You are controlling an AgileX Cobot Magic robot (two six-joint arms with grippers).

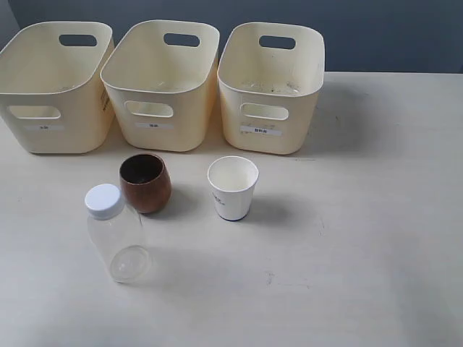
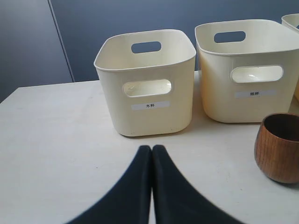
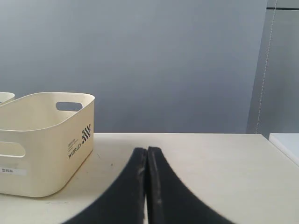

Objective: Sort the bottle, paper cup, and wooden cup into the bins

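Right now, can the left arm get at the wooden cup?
Probably yes. The left gripper is shut and empty; the wooden cup stands upright on bare table just off to one side, with nothing between. It must open first.

This looks like a lab or test room, not a home. A bare, pale table [image 1: 376, 238] fills most of the exterior view, and behind it along the top of the frame runs a plain grey-blue wall [image 1: 391, 32] of flat panels, with a panel seam at the right of the right wrist view. Three alike cream bins [image 1: 159, 87] stand in a neat row at the upper left, each with a small printed white label [image 1: 260, 131] on its front.
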